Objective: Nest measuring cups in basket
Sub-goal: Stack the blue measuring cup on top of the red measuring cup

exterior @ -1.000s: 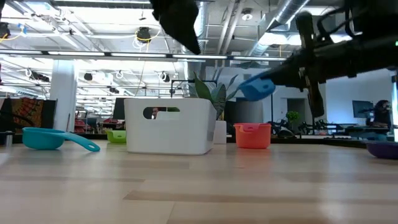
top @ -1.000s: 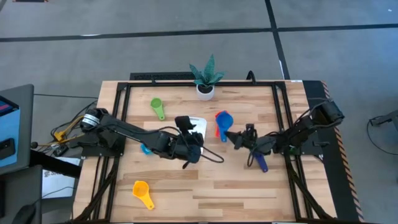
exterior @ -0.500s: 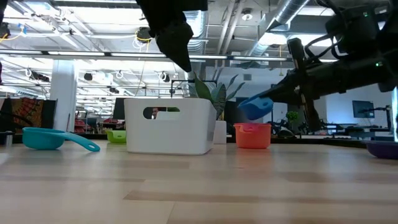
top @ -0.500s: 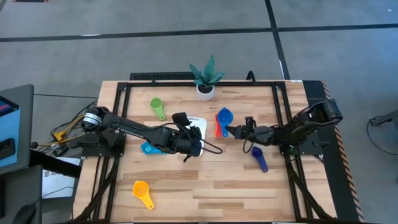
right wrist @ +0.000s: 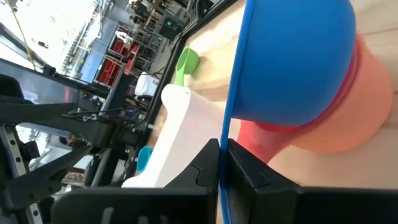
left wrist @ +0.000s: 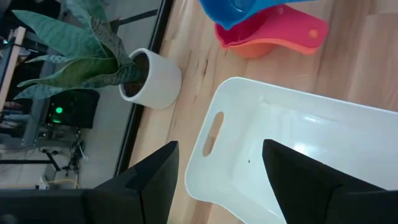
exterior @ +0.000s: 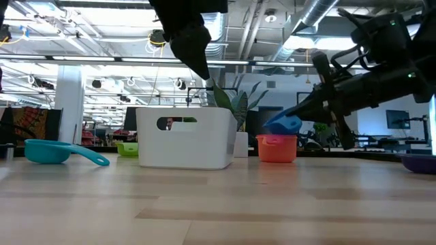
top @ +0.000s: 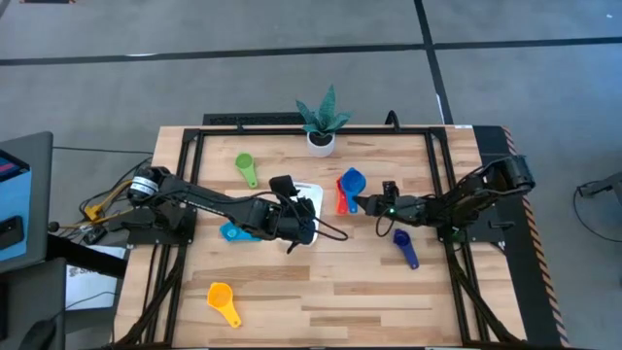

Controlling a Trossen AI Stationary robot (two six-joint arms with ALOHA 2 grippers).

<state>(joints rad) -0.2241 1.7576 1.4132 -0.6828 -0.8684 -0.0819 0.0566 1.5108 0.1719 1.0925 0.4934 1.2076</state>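
Note:
My right gripper point(top: 362, 203) is shut on the blue cup point(top: 352, 181). It holds the cup just over the red cup nested in the orange cup point(top: 340, 200), right of the white basket point(top: 311, 193). In the low view the blue cup point(exterior: 283, 124) hangs tilted close above the red rim point(exterior: 276, 139); whether they touch, I cannot tell. My left gripper point(left wrist: 217, 186) is open and empty over the basket point(left wrist: 298, 143). On the table lie the green cup point(top: 246, 167), the light blue cup point(top: 230, 232), the yellow cup point(top: 224, 303) and the navy cup point(top: 405, 248). My right gripper pinches the blue cup's flat handle point(right wrist: 222, 186) between its two fingers, one on each face. The fingers come roughly level from the table's right and meet the handle crosswise. The bowl point(right wrist: 292, 56) sticks out past the fingertips, tilted, over the red and orange cups point(right wrist: 336, 130).
A white plant pot point(top: 321, 139) stands at the far edge behind the basket. A black frame rail point(top: 442, 185) borders the table on both sides. Bare wood lies along the near half point(top: 321, 301).
My right gripper has moved toward the far edge and has come down, bringing the blue cup from well above the red and orange cups to just over them. The left gripper has shifted slightly toward the far edge over the basket.

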